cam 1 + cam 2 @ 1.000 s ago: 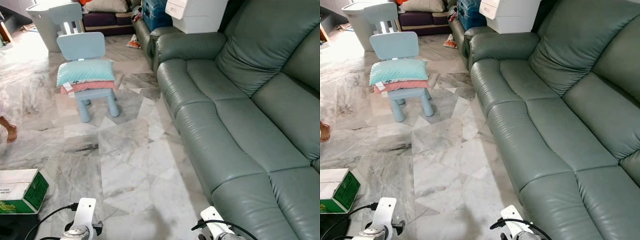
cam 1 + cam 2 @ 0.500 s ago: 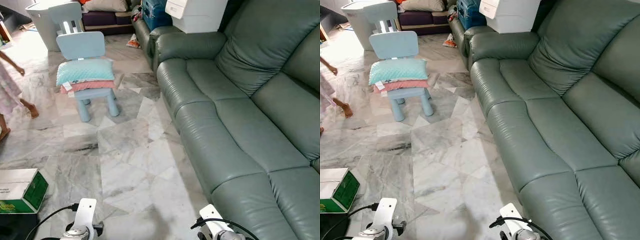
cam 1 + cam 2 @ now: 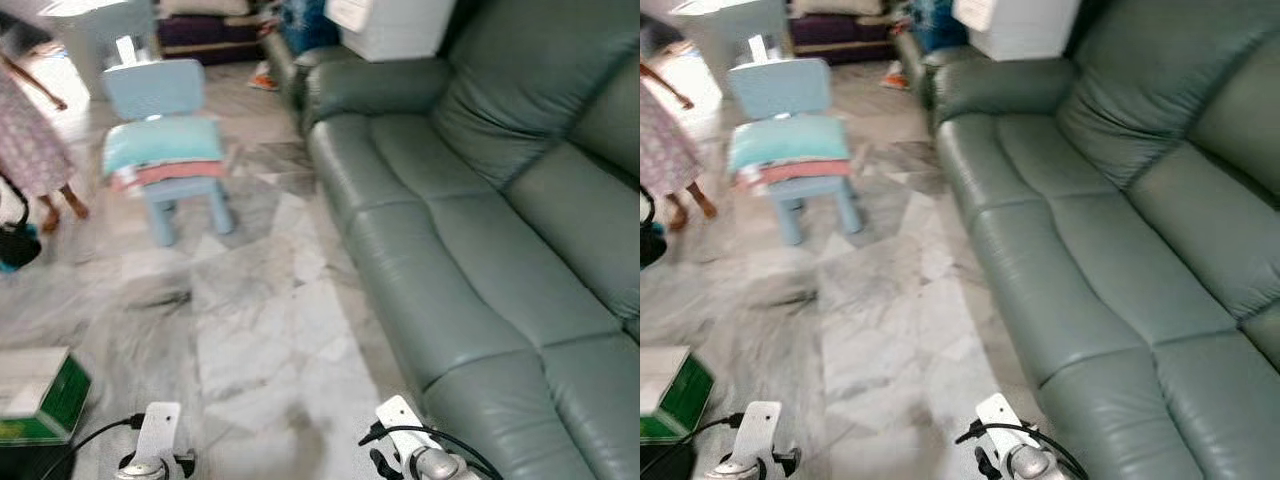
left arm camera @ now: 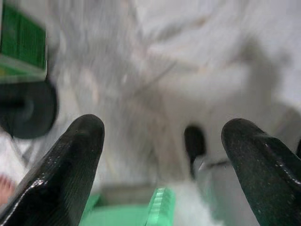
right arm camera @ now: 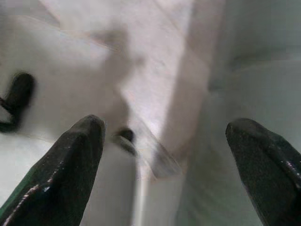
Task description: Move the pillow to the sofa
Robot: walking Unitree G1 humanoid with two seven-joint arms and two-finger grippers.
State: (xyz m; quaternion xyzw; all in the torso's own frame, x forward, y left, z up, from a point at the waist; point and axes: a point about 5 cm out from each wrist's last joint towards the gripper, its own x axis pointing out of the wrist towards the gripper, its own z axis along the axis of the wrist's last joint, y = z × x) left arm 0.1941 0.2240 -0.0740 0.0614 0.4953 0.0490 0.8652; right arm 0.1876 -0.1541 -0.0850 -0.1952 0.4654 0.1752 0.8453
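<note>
The teal pillow [image 3: 163,145] is sitting on the little blue chair [image 3: 160,95], far left of the green sofa [image 3: 470,250]. Left gripper [image 4: 164,160] and right gripper [image 5: 164,160] are hanging low, fingers spread apart.

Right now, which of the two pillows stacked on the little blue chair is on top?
The light turquoise pillow is on top. The pink pillow lies beneath it, just its edge showing above the seat of the blue chair.

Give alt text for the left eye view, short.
Blurred view: a teal pillow stacked on a pink one on a small light-blue chair across a marble floor. A grey-green leather sofa runs along the right; a person stands at far left, a green box lower left.
</note>
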